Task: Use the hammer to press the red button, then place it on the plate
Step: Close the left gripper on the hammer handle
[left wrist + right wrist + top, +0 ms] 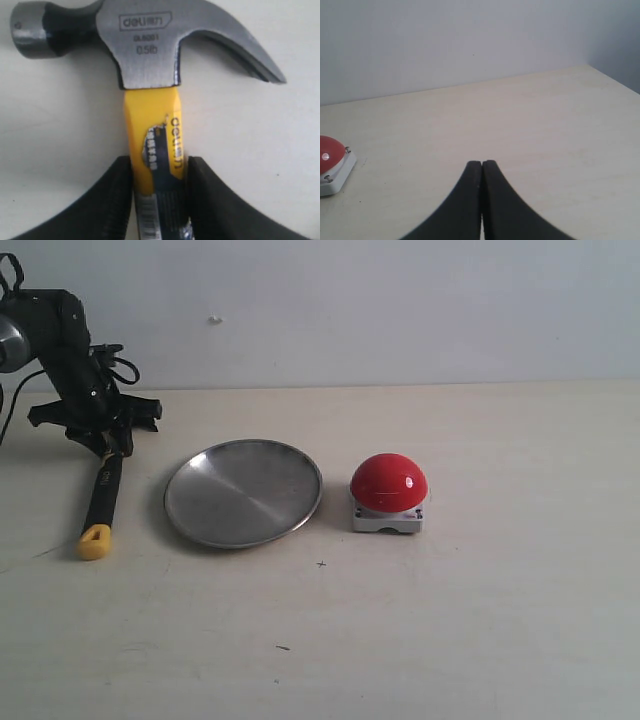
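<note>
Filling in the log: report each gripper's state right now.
Left gripper: closed on the hammer, gripping its handle.
Right gripper: closed, holding nothing.

**Yellow, red, silver and black against pale cream**

The hammer (103,502) has a brushed grey steel head with stamped lettering and a black band behind its striking face. Its neck is bright yellow with black lettering. Lower down the handle turns black, carries a dark blue sticker with a white barcode strip, and ends in a yellow tip. The red button (388,483) is a glossy red dome with small white glints, on a light grey base with dark corner screws. The plate (243,492) is silver, streaked with fine brushed lines. The table (480,620) is pale cream with a few dark specks, and the wall (400,300) is pale blue-grey. The left gripper (157,167) and right gripper (482,165) are both black.
</note>
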Robot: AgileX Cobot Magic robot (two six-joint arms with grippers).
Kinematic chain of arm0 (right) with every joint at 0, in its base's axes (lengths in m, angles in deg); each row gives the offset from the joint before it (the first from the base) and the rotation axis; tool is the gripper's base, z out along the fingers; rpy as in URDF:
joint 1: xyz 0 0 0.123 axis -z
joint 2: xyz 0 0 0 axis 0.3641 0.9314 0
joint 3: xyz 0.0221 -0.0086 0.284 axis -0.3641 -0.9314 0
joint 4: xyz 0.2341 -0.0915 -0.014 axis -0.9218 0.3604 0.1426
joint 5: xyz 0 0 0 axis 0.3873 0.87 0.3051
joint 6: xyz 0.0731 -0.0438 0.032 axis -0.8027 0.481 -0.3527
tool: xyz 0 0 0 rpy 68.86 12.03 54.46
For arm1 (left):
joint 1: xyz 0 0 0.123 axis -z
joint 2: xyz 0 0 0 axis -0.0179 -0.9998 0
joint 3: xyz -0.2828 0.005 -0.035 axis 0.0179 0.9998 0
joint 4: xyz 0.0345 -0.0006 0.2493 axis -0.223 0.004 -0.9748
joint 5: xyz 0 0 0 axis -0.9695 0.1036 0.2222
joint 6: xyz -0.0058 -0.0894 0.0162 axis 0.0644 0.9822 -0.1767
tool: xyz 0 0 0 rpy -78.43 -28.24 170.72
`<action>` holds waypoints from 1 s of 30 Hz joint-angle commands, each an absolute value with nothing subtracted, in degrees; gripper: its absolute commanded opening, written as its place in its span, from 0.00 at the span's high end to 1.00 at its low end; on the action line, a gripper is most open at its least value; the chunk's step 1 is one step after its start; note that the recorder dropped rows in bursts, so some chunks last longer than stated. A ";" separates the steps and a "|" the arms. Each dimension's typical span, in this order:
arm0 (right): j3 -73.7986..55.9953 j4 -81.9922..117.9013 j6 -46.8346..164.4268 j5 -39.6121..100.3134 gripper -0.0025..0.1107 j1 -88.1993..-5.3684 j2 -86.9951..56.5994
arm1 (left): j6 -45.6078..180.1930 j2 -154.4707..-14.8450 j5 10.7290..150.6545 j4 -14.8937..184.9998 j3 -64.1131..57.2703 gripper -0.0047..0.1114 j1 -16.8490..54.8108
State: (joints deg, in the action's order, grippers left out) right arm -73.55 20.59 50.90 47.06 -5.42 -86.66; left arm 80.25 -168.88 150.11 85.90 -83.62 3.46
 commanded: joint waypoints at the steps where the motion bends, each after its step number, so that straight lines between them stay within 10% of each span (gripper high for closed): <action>1: -73.80 20.81 50.76 46.53 0.98 -5.04 -87.00 | 80.32 -169.49 150.65 86.67 -83.82 0.76 3.59; 5: -73.80 20.81 50.76 46.53 0.98 -5.04 -87.00 | 78.94 -169.49 149.74 86.67 -83.82 0.96 3.59; 30: -73.80 20.81 50.76 46.53 0.98 -5.04 -87.00 | 78.81 -164.35 135.40 86.67 -83.82 0.96 3.59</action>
State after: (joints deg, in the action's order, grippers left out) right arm -73.55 20.59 50.90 47.06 -5.42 -86.66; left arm 79.03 -167.36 137.36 86.47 -83.37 3.46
